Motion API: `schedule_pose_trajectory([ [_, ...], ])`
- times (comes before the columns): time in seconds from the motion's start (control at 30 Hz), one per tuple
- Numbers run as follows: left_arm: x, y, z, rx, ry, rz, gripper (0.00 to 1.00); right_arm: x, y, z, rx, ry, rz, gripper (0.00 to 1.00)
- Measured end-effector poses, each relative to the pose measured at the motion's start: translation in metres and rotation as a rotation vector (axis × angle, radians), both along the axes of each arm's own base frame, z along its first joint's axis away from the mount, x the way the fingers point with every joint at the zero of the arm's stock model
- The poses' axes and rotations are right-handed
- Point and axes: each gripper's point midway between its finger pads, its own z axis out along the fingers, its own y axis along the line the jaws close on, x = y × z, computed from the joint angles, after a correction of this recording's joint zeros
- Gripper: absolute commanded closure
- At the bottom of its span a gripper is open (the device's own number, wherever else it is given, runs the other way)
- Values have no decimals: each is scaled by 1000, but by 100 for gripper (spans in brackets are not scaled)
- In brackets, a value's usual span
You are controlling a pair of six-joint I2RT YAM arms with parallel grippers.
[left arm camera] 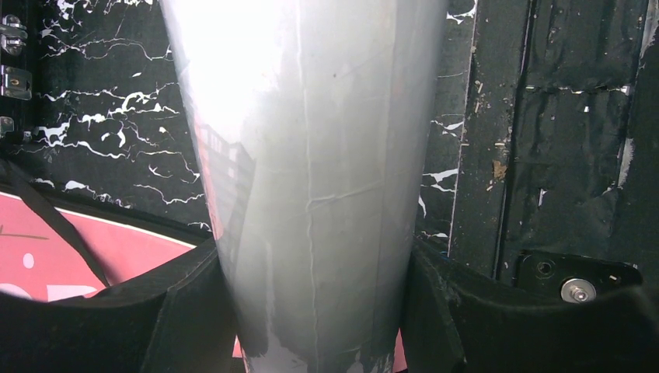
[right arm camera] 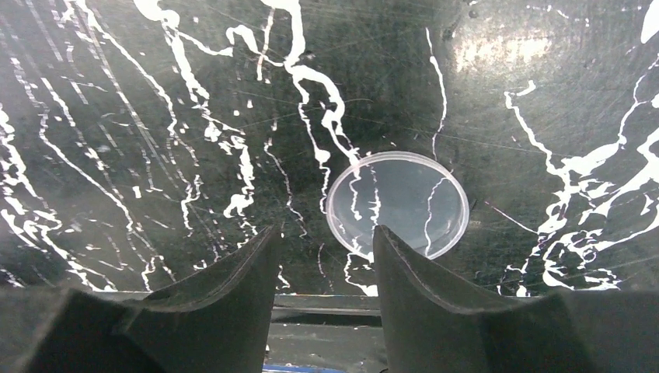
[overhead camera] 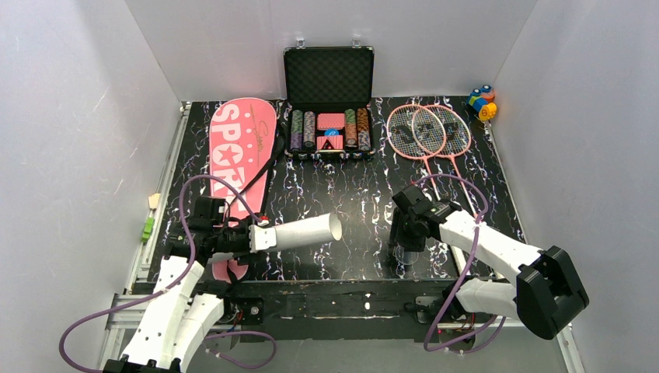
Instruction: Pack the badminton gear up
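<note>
Tube [overhead camera: 299, 231] sits clamped at a tilt in the left end effector [overhead camera: 250, 238] over the near table [overhead camera: 357, 203]; the right end effector [right arm camera: 324, 237] hangs parted, empty, over a clear lid [right arm camera: 398, 203]. Farther back, a chip case [overhead camera: 328, 76] separates cover [overhead camera: 241, 148] from rackets [overhead camera: 428, 132]; toy [overhead camera: 482, 102] in corner.

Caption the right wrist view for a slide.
Right end effector, open, near a clear round lid lying on the black marbled table.

There are two pink-framed rackets [overhead camera: 406, 130], one long white tube [overhead camera: 299, 232], one pink cover lettered "SPORT" [overhead camera: 241, 144], one black case of poker chips [overhead camera: 328, 101], one small multicoloured toy [overhead camera: 481, 102] and one clear round lid [right arm camera: 398, 203].
</note>
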Motion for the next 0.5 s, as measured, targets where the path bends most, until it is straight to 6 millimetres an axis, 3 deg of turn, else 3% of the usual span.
schedule_pose_trajectory([
  [0.33, -1, 0, 0, -2, 1, 5, 55, -1, -1, -21, -16, 23, -7, 53],
  [0.5, -1, 0, 0, -3, 3, 8, 55, 3, 6, -26, -3, 26, -6, 69],
])
